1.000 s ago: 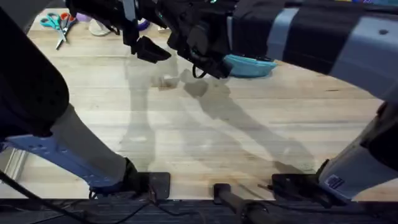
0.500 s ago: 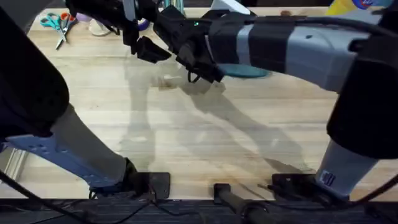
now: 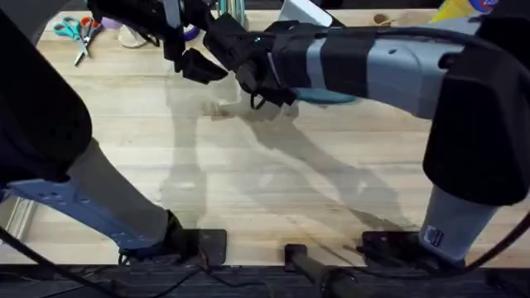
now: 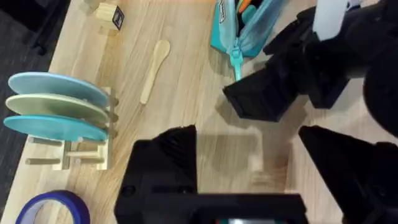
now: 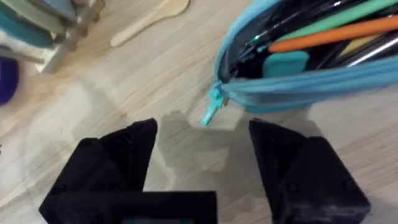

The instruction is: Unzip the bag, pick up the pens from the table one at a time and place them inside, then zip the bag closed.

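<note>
Teal bag (image 5: 298, 74) lying unzipped toward the far edge of the table (image 3: 273, 190), right of middle, mouth gaping. Inside, an orange pen (image 5: 336, 34) among darker ones, plus a green stick. Zipper pull (image 5: 211, 112) hanging at the bag's end, just beyond the right gripper (image 5: 202, 162), fingers spread wide, holding nothing, not touching the pull. Left gripper (image 4: 249, 174) close beside it, also wide apart and empty. Near the far left corner: scissors (image 3: 79, 33). Near the bag: wooden spoon (image 4: 154, 68), rack of plates (image 4: 62, 118), blue tape roll (image 4: 53, 208).
</note>
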